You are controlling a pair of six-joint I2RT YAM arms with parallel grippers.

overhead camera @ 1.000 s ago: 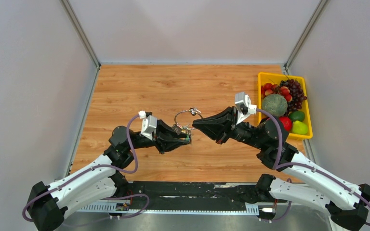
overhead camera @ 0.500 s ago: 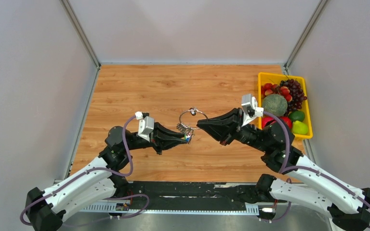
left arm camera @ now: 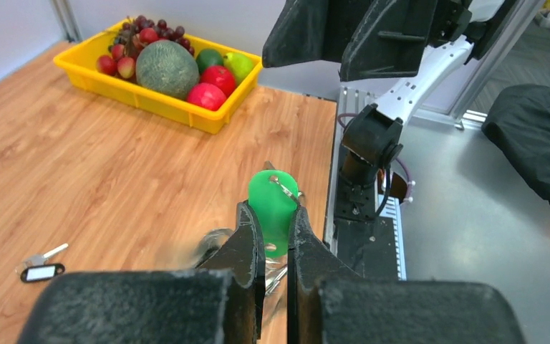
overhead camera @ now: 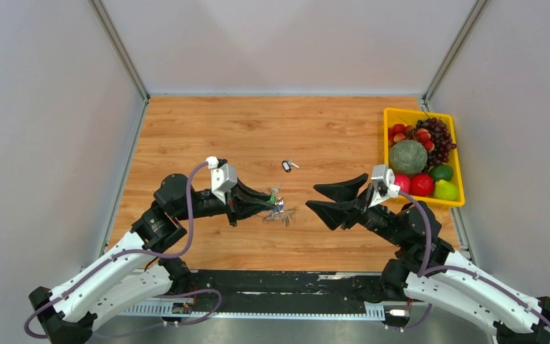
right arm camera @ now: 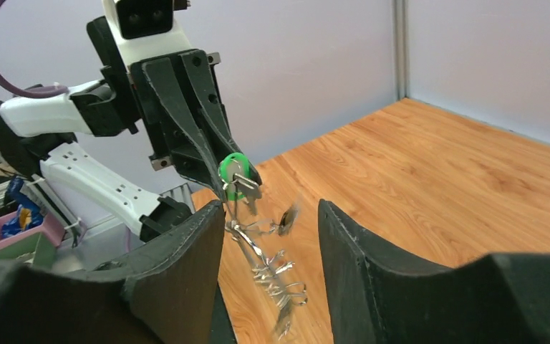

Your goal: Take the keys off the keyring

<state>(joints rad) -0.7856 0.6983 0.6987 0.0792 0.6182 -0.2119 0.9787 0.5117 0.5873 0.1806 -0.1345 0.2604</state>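
I have the left jaws clenched on the green tag (left arm camera: 272, 206), the other keys (right arm camera: 271, 271) dangling below it, just ahead of my released right jaws.

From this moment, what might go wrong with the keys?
1. The left gripper pinches only the green tag; the bunch of keys hangs blurred below it, perhaps swinging, so it may slip out.
2. The right gripper is open and apart from it; regrasping a thin swinging bunch may miss.
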